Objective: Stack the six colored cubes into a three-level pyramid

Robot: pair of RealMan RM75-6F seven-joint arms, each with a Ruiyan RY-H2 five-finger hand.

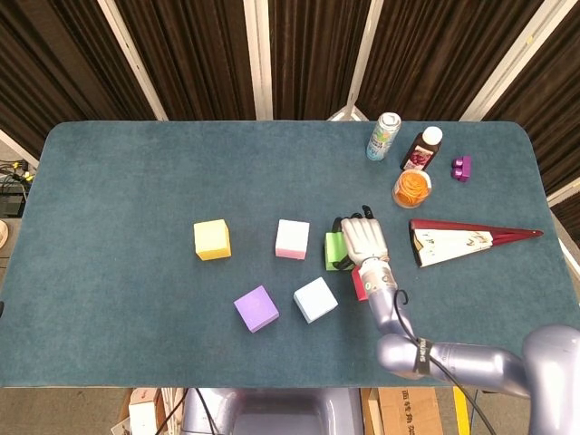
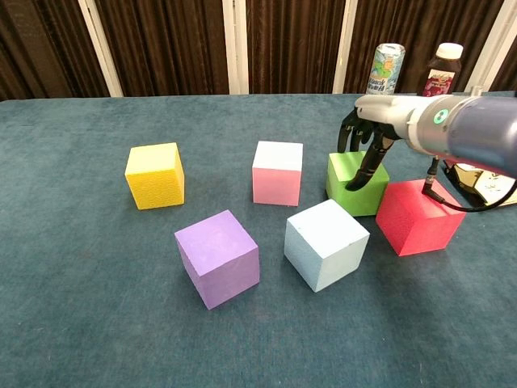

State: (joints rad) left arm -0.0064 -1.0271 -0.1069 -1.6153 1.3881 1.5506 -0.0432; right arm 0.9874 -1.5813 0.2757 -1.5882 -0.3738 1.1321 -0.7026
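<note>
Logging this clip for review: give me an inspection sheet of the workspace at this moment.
Surface: teal table.
Job's things: yellow cube, pink cube, purple cube, light blue cube, red cube, green cube; none stacked.
Clutter: can, bottle, orange jar, small purple item, red pointed tool.
Hands: right hand grips green cube; left not in view.
Cables: black cable by right wrist.
Surroundings: dark curtains.

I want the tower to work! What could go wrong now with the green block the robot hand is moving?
The right hand grips the green block only from above, so the block might slip or tilt. It is close to the pink block and the red block, so it could bump either one. The forearm hangs over the red block and might nudge it.
</note>
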